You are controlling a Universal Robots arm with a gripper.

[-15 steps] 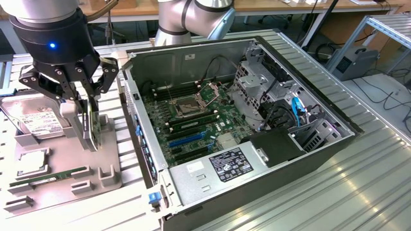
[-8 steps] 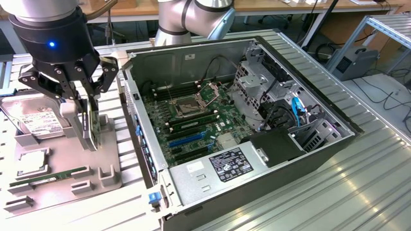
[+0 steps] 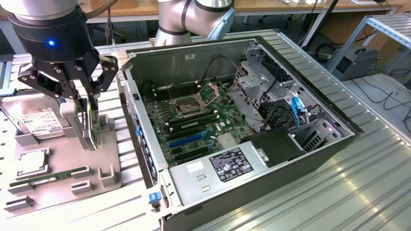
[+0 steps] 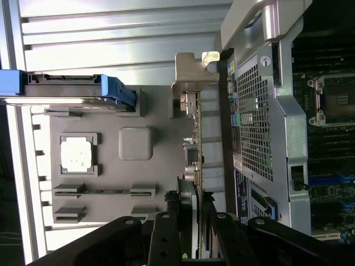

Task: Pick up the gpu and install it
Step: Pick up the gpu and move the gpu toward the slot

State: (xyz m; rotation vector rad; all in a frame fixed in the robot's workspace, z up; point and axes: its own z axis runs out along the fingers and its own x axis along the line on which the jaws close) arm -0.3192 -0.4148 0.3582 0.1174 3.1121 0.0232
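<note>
Seemingly upright gpu (image 4: 195, 130) within the pincer's (image 4: 197, 187) grip, over grey tray (image 4: 111, 108).

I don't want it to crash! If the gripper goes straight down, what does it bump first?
Probably the gpu, held upright in the gripper, would bump the gray tray right under it. They look very close, but the gap is hard to judge.

Ribbed metal table (image 3: 359, 192), wooden desks (image 3: 270, 5), floor cables (image 3: 384, 94)
</note>
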